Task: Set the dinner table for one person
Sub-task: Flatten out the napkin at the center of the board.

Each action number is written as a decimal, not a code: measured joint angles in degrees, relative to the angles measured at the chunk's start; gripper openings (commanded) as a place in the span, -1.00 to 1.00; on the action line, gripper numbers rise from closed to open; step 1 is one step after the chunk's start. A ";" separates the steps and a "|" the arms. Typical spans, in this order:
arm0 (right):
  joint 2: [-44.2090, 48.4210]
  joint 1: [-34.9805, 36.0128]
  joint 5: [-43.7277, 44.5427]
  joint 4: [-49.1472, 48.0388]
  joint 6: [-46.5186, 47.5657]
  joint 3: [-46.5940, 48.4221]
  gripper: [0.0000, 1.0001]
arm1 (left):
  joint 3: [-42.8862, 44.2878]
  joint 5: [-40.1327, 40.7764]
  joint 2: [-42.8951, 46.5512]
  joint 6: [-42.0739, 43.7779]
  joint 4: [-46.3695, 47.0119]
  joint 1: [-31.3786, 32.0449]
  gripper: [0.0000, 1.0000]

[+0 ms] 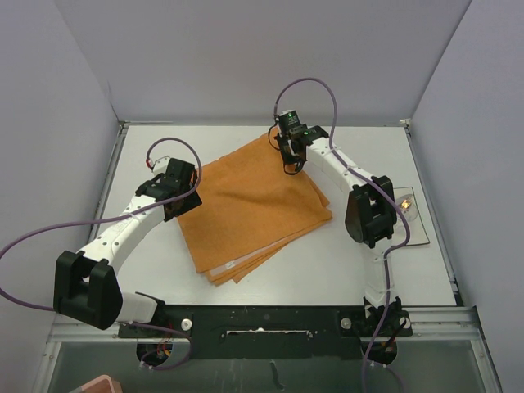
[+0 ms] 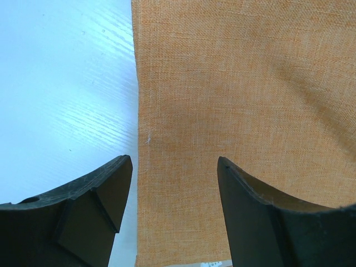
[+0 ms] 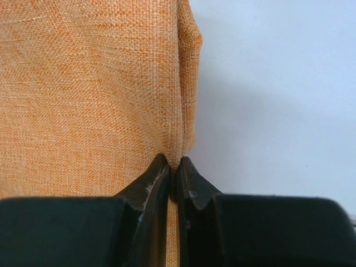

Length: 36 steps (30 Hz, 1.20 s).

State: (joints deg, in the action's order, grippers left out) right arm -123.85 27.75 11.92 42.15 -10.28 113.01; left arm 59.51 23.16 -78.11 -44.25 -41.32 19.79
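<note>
Right hand (image 3: pixel 173 164) pinches the orange cloth (image 3: pixel 83 83) (left hand (image 2: pixel 174 160) gapes).

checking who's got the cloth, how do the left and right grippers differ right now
The left gripper has its jaws apart and holds nothing; the right gripper has its jaws shut on a pinched fold of the orange cloth. The left gripper straddles the cloth's left edge, one side over the bare table; the right gripper sits at the cloth's far corner. Shared: both are black and both are at the cloth's border.
</note>
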 measured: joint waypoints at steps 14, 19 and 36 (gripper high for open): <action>-0.79 0.68 2.51 -0.44 0.66 0.02 -1.00 | 0.00 -0.70 0.00 0.98 0.02 0.00 0.22; -1.77 0.02 2.62 0.11 -2.51 -1.29 -1.00 | 0.00 -0.70 0.04 1.22 0.02 0.00 0.22; 5.79 0.09 7.10 -2.21 -16.39 -26.08 -1.00 | 0.02 -0.74 0.85 1.51 -0.02 -0.02 0.20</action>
State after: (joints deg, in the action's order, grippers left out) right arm -118.06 27.83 19.03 39.94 -26.68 86.94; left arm 59.53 22.41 -77.25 -42.74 -41.34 19.77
